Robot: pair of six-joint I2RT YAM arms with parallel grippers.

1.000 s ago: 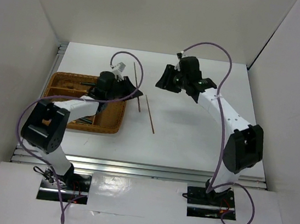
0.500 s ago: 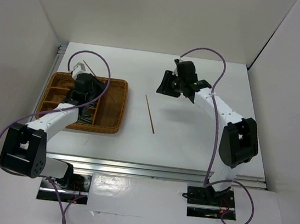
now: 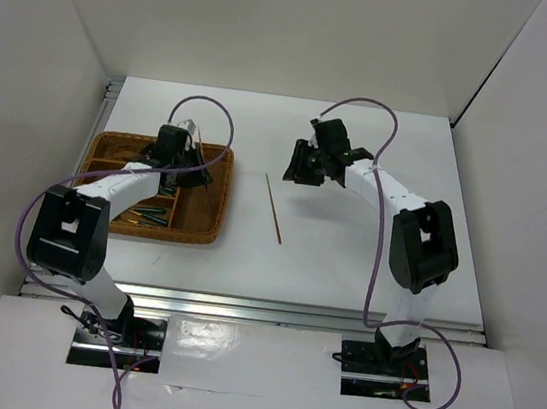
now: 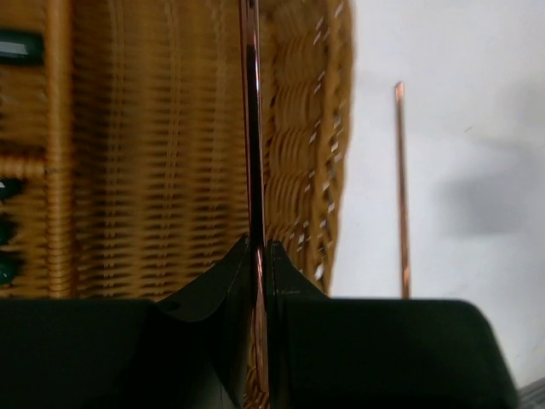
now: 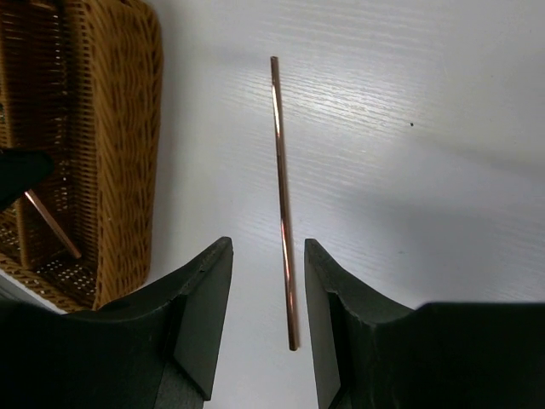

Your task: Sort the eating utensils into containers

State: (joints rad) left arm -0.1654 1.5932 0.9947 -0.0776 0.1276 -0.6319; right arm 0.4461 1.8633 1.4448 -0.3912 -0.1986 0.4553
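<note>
The eating utensils are split between the wicker tray (image 3: 164,234) and the white bench (image 3: 347,260). In the tray's near compartments, closest to the arm bases, lies the teal-handled cutlery (image 3: 148,214). Its dark handles show against the weave, but the heads are too small to tell apart. Just right of the tray and clear of its wall, the loose chopstick (image 3: 273,208) lies flat on the bench. It runs roughly along the tray's right side, slanting a little. Farther back, the left end effector (image 4: 258,247) hangs over the tray with its jaws pinched tight on the gold chopstick (image 4: 250,128). That thin rod sticks out ahead of the fingers over the tray's right-hand compartment, just inside the right wall. Whether its tip touches the woven floor cannot be told. Beyond the far end of the loose chopstick, well right of the tray, the right end effector (image 5: 266,256) hovers with its jaws parted to a middling gap and nothing gripped. From its own camera the loose chopstick runs up through that gap, touching neither of the fingers (image 5: 204,298). The fingers stand well above the bench.
</note>
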